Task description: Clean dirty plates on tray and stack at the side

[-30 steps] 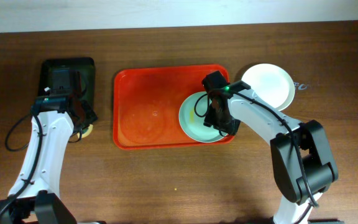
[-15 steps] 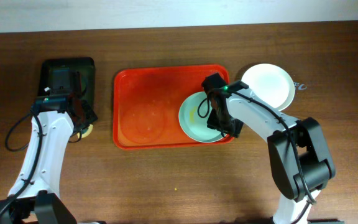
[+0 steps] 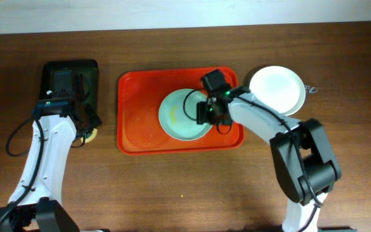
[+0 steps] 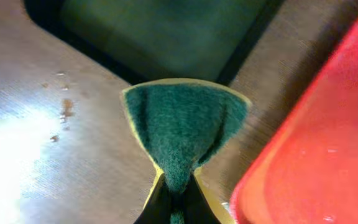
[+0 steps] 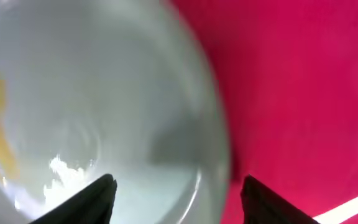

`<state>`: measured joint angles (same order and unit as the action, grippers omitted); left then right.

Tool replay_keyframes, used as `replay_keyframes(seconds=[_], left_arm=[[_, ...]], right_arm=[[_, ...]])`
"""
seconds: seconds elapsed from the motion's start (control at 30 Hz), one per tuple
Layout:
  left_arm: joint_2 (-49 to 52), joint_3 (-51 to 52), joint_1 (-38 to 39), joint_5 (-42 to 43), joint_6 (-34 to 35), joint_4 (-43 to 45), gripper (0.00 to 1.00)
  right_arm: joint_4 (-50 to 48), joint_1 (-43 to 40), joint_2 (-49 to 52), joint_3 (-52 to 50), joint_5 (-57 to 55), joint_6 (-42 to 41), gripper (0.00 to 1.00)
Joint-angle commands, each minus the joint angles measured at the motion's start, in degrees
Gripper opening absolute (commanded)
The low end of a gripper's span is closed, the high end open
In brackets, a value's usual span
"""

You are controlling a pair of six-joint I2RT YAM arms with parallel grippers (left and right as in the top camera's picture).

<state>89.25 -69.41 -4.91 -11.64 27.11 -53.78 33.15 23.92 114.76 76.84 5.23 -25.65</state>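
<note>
A pale mint plate [image 3: 180, 116] with a yellowish smear lies in the middle-right of the red-orange tray [image 3: 140, 122]. My right gripper [image 3: 209, 113] is at the plate's right edge. In the right wrist view the right gripper [image 5: 178, 202] is open, its fingers straddling the rim of the plate [image 5: 92, 93] over the tray [image 5: 303, 93]. A whitish plate [image 3: 277, 89] rests on the table right of the tray. I cannot make out a third plate. My left gripper [image 3: 87, 131] [image 4: 178, 202] is shut on a green and yellow sponge [image 4: 180, 121] left of the tray.
A smaller black tray [image 3: 69, 78] [image 4: 166, 31] stands at the far left, just beyond the left gripper. The red tray's corner [image 4: 316, 155] is close to the sponge's right. The table is dark wood, with wet specks near the sponge.
The mint plate has slid left from the tray's right front corner toward its middle, and my right gripper moved left with it. The left arm has not moved.
</note>
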Motion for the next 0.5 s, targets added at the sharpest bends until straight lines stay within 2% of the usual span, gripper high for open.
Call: replay_keyframes(seconds=[0.0, 0.1, 0.13, 0.27, 0.3, 0.33, 0.4, 0.47], left_arm=[[-0.44, 1.77, -0.07, 7.61, -2.45, 2.71, 0.00], [-0.44, 4.79, 1.14, 15.78, -6.45, 7.37, 0.00], [-0.44, 4.92, 2.34, 17.42, -6.40, 8.24, 0.00], [-0.44, 4.94, 11.74, 18.25, -4.13, 13.22, 0.00], [-0.31, 4.98, 14.08, 18.16, -3.10, 14.45, 0.00], [0.11, 5.09, 16.52, 17.40, -2.86, 16.11, 0.00], [1.03, 5.88, 19.08, 17.20, -0.87, 19.65, 0.00], [3.91, 6.38, 21.40, 16.17, 1.18, 24.37, 0.00]], right_arm=[[-3.85, -1.62, 0.92, 1.18, -0.74, 10.49, 0.66], [-7.37, -1.07, 3.58, 1.18, 0.81, 12.17, 0.65], [-7.37, -1.07, 3.72, 1.18, 0.76, 12.15, 0.61], [-8.09, -1.07, 4.83, 1.18, 0.52, 12.17, 0.34], [-8.09, -1.07, 5.33, 1.18, 0.57, 12.13, 0.20], [-8.09, -1.07, 5.42, 1.18, 0.76, 12.13, 0.10], [-8.13, -1.07, 5.40, 1.25, 2.58, 12.13, 0.04], [-8.09, -1.07, 5.40, 1.60, 4.85, 12.13, 0.04]])
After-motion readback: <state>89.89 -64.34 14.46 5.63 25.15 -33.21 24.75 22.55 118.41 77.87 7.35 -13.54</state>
